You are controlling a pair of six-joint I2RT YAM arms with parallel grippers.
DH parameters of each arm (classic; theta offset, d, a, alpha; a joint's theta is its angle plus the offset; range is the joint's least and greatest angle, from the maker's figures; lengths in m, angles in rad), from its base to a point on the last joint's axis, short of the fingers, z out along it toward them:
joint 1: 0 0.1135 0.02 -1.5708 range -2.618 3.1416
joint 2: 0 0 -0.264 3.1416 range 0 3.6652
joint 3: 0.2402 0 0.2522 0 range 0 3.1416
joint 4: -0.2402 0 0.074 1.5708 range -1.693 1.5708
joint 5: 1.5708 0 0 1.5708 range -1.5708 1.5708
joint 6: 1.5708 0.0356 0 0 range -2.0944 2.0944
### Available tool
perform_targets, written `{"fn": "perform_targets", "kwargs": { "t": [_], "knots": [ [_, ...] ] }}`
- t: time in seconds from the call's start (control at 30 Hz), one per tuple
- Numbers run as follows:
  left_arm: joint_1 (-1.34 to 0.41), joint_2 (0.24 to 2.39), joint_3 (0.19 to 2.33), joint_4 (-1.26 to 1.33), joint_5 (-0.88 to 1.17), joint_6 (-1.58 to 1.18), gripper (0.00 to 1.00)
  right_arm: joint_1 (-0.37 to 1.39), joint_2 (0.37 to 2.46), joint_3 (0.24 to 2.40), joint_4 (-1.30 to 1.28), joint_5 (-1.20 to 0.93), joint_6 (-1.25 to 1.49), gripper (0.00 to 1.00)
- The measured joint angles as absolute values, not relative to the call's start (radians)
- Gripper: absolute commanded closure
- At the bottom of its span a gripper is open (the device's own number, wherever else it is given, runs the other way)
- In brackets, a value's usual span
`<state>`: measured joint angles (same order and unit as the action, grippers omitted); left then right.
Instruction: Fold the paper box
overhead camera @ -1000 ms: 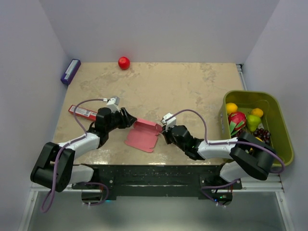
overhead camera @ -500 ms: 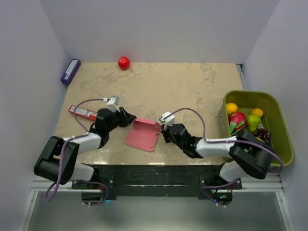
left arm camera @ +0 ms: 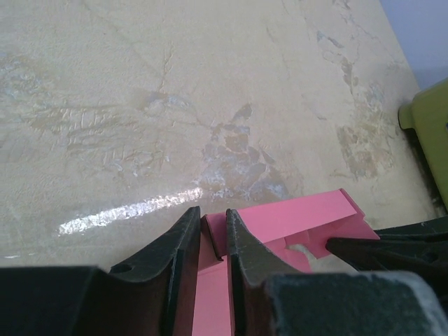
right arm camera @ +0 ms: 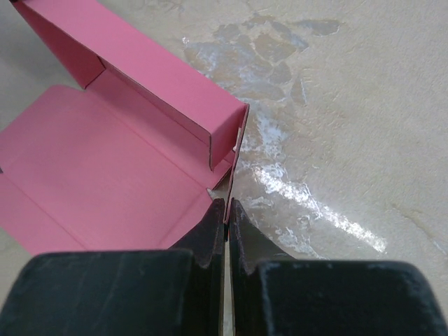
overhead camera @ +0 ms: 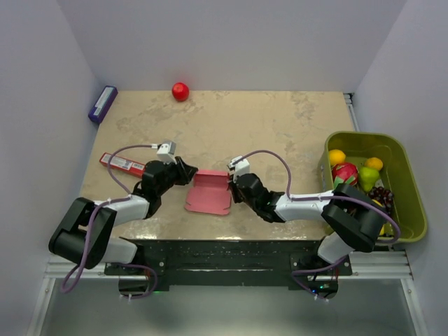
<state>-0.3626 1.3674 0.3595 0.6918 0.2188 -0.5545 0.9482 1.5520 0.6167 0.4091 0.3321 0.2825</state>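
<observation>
At the desk's (overhead camera: 280, 126) far left corner a purple packet (overhead camera: 102, 103) leans at the edge, and nearer the front a narrow red packet (overhead camera: 120, 164) lies flat on the left side. The left arm (overhead camera: 129, 204) reaches in low from the left; its jaws have closed to a narrow gap over the left end of the box (overhead camera: 208, 196), and in the left wrist view pink card fills that gap. A red ball (overhead camera: 180, 91) sits well apart at the back edge. The box lies on the front half of the desk, between the two arms. It is thin pink card, only partly folded. A broad base panel rests flat on the desk, with its near edge loose and its corners rounded. Along the far side a long wall has been raised and doubled over, so it stands as a low hollow ridge. In the right wrist view a short end flap stands at that wall's right corner, with a cut slot beside it, and the card's inner face is plain pink with sharp creases. The right arm (overhead camera: 301, 204) comes in low from the right; its jaws are pressed together on the thin upright edge of card at the box's right end. At the far right a green bin (overhead camera: 413, 183) holds mixed fruit (overhead camera: 344, 173).
</observation>
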Motion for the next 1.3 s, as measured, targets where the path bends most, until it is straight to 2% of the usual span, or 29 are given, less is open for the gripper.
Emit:
{"fn": "perform_targets", "kwargs": {
  "t": [0.2, 0.4, 0.57, 0.77, 0.8, 0.87, 1.0, 1.07, 1.17, 1.3],
  "knots": [
    [-0.409, 1.355, 0.355, 0.690, 0.130, -0.529, 0.78, 0.950, 1.589, 0.656, 0.401, 0.357, 0.334, 0.95],
    [-0.440, 1.335, 0.337, 0.692, 0.069, -0.522, 0.79, 0.953, 1.628, 0.692, 0.396, 0.377, 0.400, 0.87],
    [-0.452, 1.321, 0.329, 0.687, 0.038, -0.520, 0.81, 0.955, 1.658, 0.697, 0.430, 0.372, 0.438, 0.70],
    [-0.466, 1.276, 0.334, 0.616, 0.012, -0.521, 0.81, 0.955, 1.636, 0.695, 0.403, 0.334, 0.444, 0.59],
    [-0.468, 1.269, 0.339, 0.598, 0.011, -0.520, 0.81, 0.955, 1.617, 0.695, 0.383, 0.325, 0.440, 0.54],
    [-0.472, 1.265, 0.356, 0.561, 0.008, -0.517, 0.81, 0.953, 1.563, 0.695, 0.346, 0.317, 0.428, 0.50],
    [-0.473, 1.265, 0.383, 0.513, 0.006, -0.509, 0.81, 0.933, 1.430, 0.694, 0.302, 0.289, 0.396, 0.31],
    [-0.474, 1.265, 0.391, 0.498, 0.005, -0.504, 0.81, 0.911, 1.350, 0.684, 0.290, 0.285, 0.379, 0.28],
    [-0.474, 1.267, 0.400, 0.484, 0.004, -0.501, 0.81, 0.869, 1.251, 0.655, 0.275, 0.294, 0.368, 0.30],
    [-0.474, 1.271, 0.406, 0.479, 0.004, -0.493, 0.81, 0.789, 1.187, 0.612, 0.239, 0.306, 0.367, 0.39]
  ]
}}
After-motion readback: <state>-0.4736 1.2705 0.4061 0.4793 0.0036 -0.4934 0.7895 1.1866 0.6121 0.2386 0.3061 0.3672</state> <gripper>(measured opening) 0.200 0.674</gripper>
